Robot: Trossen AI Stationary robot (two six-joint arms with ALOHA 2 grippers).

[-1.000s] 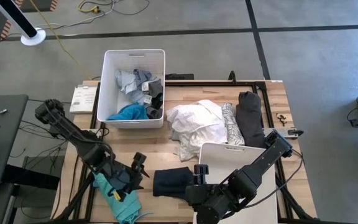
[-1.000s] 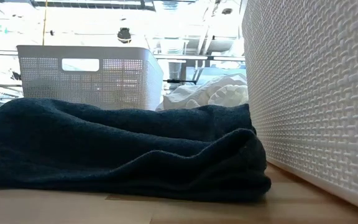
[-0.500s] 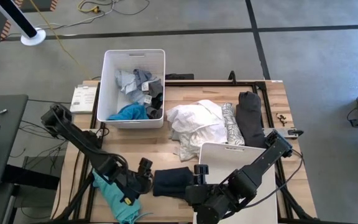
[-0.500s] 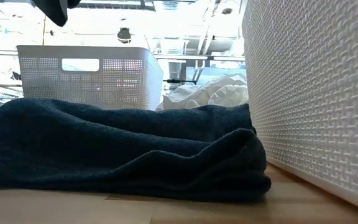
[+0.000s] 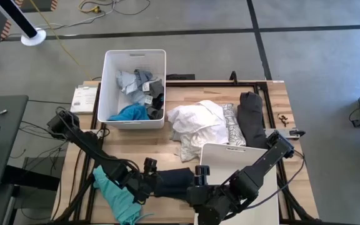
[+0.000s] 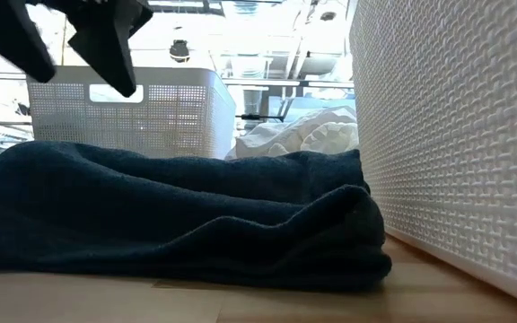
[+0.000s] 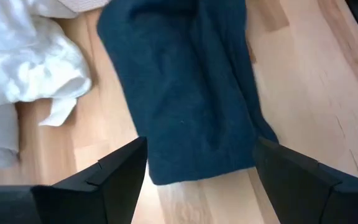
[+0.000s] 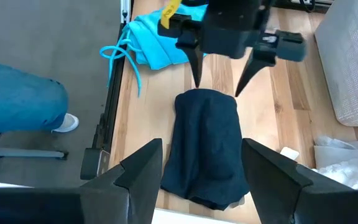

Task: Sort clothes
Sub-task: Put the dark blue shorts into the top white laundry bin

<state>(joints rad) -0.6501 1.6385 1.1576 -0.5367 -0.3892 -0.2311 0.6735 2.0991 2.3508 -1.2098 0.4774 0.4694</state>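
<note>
Wooden table (image 5: 136, 140) carries a dark towel (image 5: 174, 182) directly under the left pincer (image 8: 219, 78), whose fingers spread wide, empty. Right pincer (image 8: 201, 168) gapes empty beside it. Soft and limp, it probably pinches best at the near edge.

wood table (image 5: 136, 140) w/ clothes (image 5: 199, 122), 2 bins (image 5: 109, 75).
</note>
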